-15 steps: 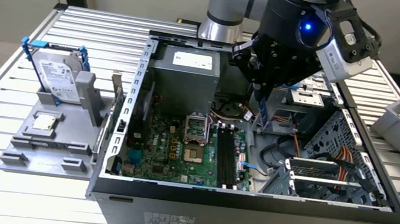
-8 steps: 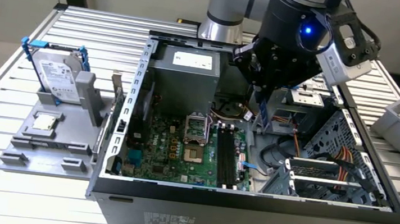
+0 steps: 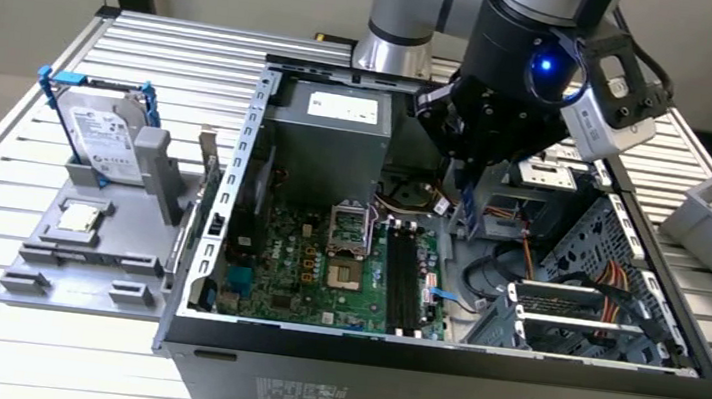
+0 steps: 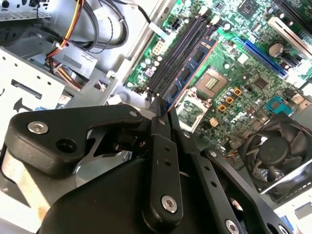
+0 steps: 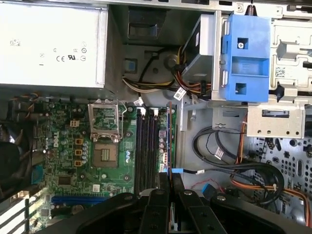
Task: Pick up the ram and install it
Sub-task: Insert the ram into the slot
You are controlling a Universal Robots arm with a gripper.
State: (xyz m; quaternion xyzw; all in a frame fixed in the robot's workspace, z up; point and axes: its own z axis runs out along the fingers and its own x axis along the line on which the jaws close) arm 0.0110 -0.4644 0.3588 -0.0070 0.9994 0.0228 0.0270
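The ram is clenched in the gripper, inside the open computer case, over the green board. From the exterior view's left: the hard drive stands on its grey holder, well apart; then come the black slots; the ram hangs just beside them, on the exterior view's right. It stands on its edge, and its long axis lies along the slots, from near to far. In my judgement, good work here means to hold it upright, line it exactly over one slot, and press evenly on both ends.
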